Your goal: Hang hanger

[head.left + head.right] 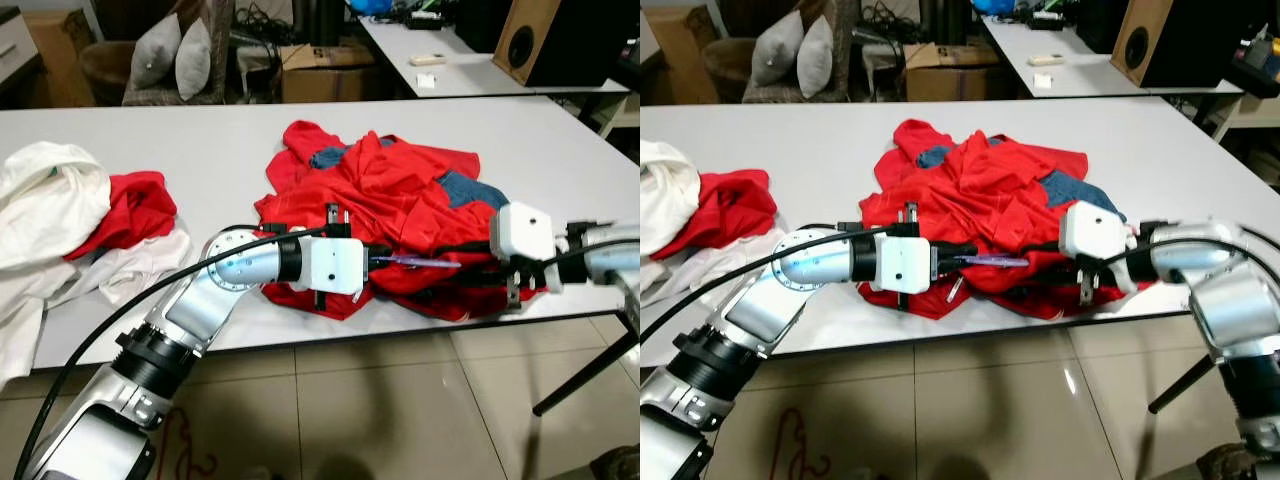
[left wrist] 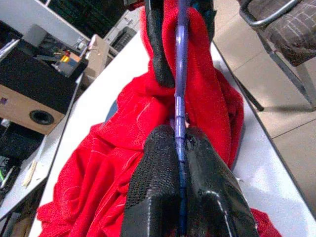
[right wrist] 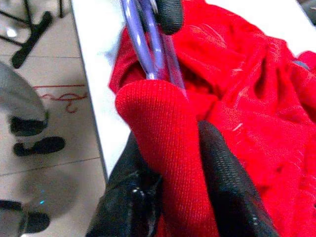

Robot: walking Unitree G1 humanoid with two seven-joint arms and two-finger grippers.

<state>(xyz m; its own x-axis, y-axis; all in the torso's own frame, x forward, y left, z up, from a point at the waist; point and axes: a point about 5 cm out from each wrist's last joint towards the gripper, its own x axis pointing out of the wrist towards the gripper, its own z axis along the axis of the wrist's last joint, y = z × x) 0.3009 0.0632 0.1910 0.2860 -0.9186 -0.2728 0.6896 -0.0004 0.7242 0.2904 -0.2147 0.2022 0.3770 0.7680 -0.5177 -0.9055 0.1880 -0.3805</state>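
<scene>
A long white surface (image 1: 230, 140) is spread before the robot, and near its front edge, right of centre, a crumpled red garment (image 1: 385, 200) is heaped over something blue. At the surface's left end a pile of white cloth (image 1: 50, 215) is seen with a second red piece (image 1: 135, 210) tucked into it. Both arms are brought in low along the front edge. A thin purple hanger (image 1: 415, 262) is held level between them, just above the front fold of the red garment. The left gripper (image 2: 180, 148) is closed on the hanger's bar, its fingers (image 2: 153, 182) pressed together on the plastic. The right gripper (image 3: 170, 148) has its fingers apart on either side of a fold of the red fabric, beside which the hanger's purple rods pass. The hanger is judged light, stiff and rather slippery, likely to twist if pinched far from its middle; a hold on the straight bar close to the neck seems soundest. The garment is judged soft and limp, prone to sag and slide off an arm of the hanger, so it is best taken at the collar or shoulder seam, where the cloth is doubled.
</scene>
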